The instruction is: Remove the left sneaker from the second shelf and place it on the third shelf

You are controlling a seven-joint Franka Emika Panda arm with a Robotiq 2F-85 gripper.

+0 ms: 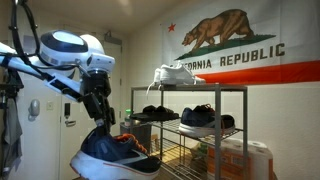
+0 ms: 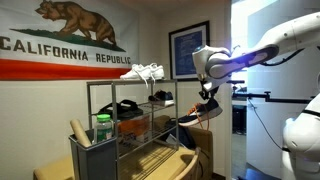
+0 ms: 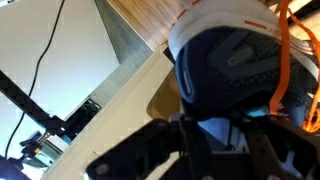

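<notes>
Navy-black with orange laces, the left sneaker point(image 1: 118, 150) hangs in mid-air just outside the rack's end edge, clear of the second shelf point(image 1: 176, 128) and the third shelf point(image 2: 135, 150). The gripper point(image 1: 100, 119) is clamped on its collar. Two white shoes sit at the top tier's corner.

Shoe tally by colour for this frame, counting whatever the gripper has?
White shoes, top of the rack: 2
Dark sneaker on the second shelf, as far as I can make out: 1
Navy sneaker with orange laces, held off the rack by the gripper: 1
Black sandals on the second shelf: 2
Total: 6
</notes>
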